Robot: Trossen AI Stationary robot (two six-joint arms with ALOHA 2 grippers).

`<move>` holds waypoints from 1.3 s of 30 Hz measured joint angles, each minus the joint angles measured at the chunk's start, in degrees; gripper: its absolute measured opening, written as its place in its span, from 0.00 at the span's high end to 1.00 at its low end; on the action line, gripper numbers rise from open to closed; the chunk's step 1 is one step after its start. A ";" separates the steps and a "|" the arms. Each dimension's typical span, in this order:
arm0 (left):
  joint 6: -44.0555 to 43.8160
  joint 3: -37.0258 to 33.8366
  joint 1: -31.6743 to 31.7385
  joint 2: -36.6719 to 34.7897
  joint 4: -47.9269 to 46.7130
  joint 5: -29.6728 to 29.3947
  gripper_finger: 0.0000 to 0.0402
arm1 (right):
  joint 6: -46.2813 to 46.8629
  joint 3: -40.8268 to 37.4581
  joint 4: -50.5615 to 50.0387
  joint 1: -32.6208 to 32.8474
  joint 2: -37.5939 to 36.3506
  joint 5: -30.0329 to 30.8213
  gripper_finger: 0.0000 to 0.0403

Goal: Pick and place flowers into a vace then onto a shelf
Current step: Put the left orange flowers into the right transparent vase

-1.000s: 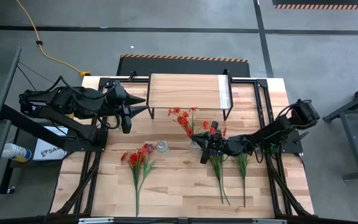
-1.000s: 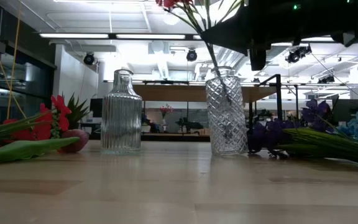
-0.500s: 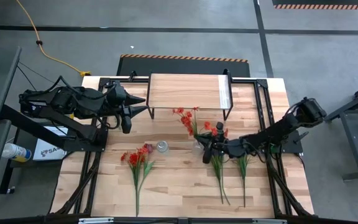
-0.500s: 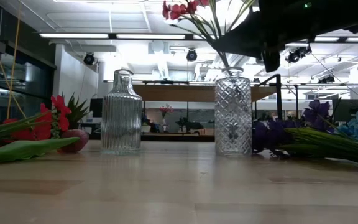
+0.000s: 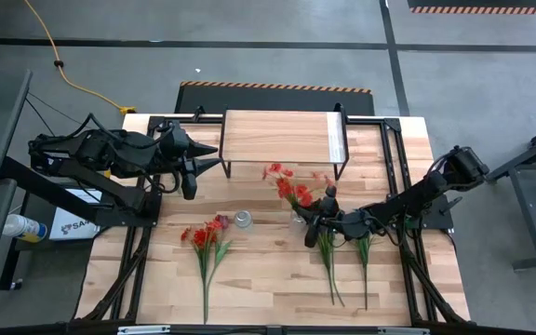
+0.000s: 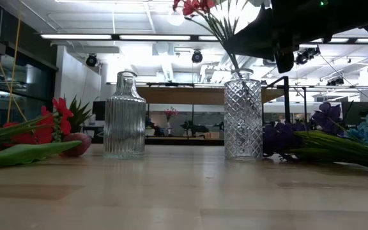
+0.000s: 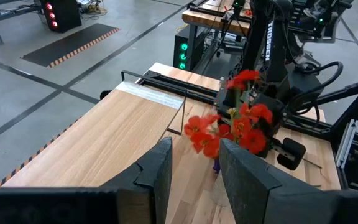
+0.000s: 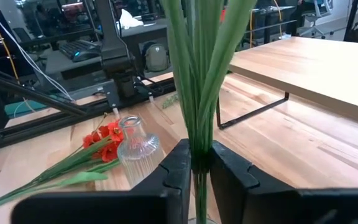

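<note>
Nearly upright red flowers (image 6: 200, 6), stems down in vase (image 6: 243, 115), right gripper (image 8: 196, 163) fingers pinching stems.

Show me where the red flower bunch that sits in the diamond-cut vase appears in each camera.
High view: red flower bunch at centre, below the shelf.
Low view: blooms at the top edge, above the diamond-cut vase.
Left wrist view: centre-right.
Right wrist view: only green stems between the right gripper.
Shared landmark: the shelf.
</note>
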 joint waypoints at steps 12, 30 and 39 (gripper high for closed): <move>0.00 0.00 -0.02 0.00 0.02 0.00 0.59 | -0.38 0.00 -0.56 -0.02 0.00 -0.45 0.79; 0.50 0.00 0.00 0.00 0.00 0.02 0.59 | -0.41 0.00 -0.57 -0.02 0.00 -3.68 0.62; 1.29 0.02 0.00 0.00 -0.02 0.02 0.59 | -0.09 0.00 -7.17 1.05 -2.68 -3.26 0.57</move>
